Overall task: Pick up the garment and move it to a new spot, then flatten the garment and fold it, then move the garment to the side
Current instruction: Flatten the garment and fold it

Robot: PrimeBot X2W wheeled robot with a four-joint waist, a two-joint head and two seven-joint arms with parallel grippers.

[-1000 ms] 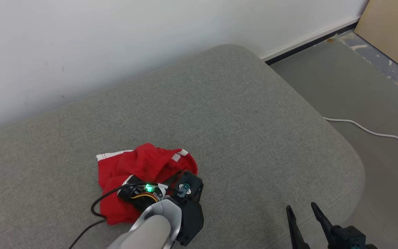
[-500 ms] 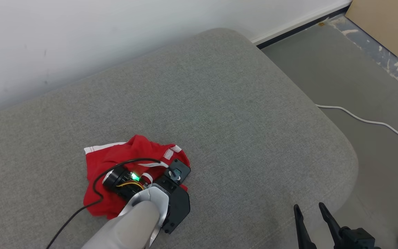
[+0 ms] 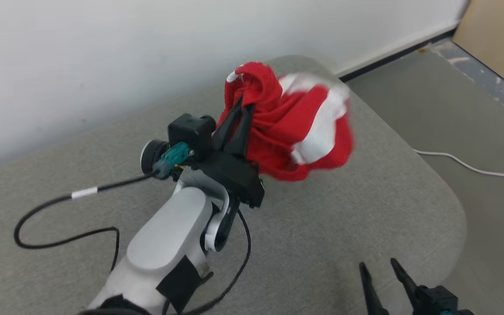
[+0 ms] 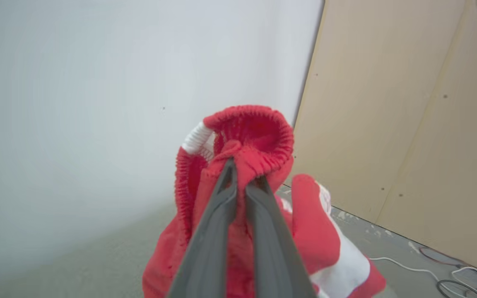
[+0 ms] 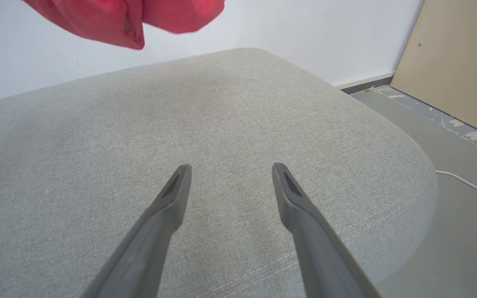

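Observation:
The garment (image 3: 287,127) is red knit with white stripes, bunched and hanging in the air above the grey cushion (image 3: 322,227). My left gripper (image 3: 244,105) is shut on a fold near its ribbed edge, fingers pointing up and away. In the left wrist view the garment (image 4: 259,145) wraps around the closed fingertips of the left gripper (image 4: 242,169). The garment's lower part (image 5: 131,20) hangs at the top of the right wrist view. My right gripper (image 3: 379,269) stands open low at the cushion's near right, and in its own view the right gripper (image 5: 230,169) holds nothing.
A white wall (image 3: 103,52) runs behind the cushion. Grey floor (image 3: 453,109) with a white cable (image 3: 470,166) lies to the right, and a tan board (image 3: 501,39) leans at the far right. My left arm's black cable (image 3: 59,236) loops over the cushion.
The left gripper closed on the garment and lifted it off the cushion, up and toward the far right. The right gripper stayed put. The head camera shifted slightly.

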